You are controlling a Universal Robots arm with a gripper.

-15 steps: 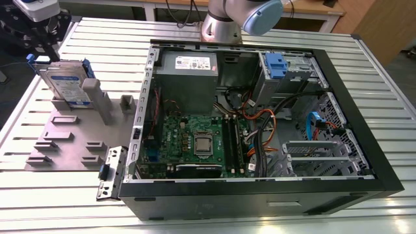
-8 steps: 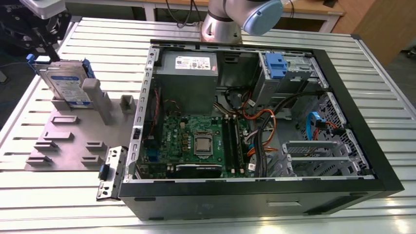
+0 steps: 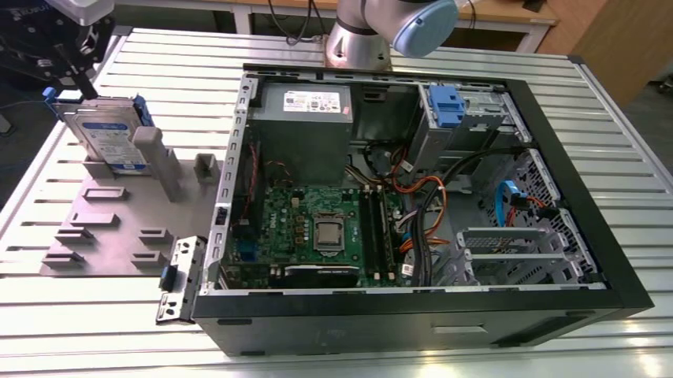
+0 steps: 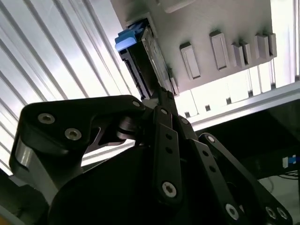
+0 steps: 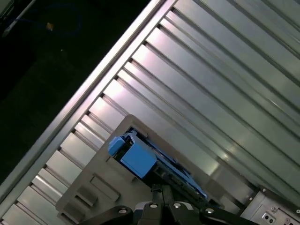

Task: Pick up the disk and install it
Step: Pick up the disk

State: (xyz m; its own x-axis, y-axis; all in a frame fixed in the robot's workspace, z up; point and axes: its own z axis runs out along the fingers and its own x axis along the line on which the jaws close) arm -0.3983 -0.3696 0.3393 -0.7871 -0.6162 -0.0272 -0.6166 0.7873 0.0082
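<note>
The disk [image 3: 105,134], a silver drive with a white-and-blue label in a blue carrier, stands on edge in a slot of the grey fixture plate [image 3: 105,228] at the exterior view's left. My gripper [image 3: 87,90] hangs just over the middle of the disk's top edge, fingers shut together with nothing between them. In both wrist views the disk [image 4: 143,56] [image 5: 154,164] lies edge-on just beyond the closed fingertips of the gripper [image 4: 161,91] [image 5: 161,190]. I cannot tell whether the tips touch it.
An open computer case [image 3: 421,303] lies on the slatted metal table [image 3: 589,102], with the motherboard, cables and a drive cage holding a blue carrier [image 3: 446,106] at its far right. The arm's base [image 3: 358,39] stands behind the case. A small latch part [image 3: 179,276] lies by the case's near left corner.
</note>
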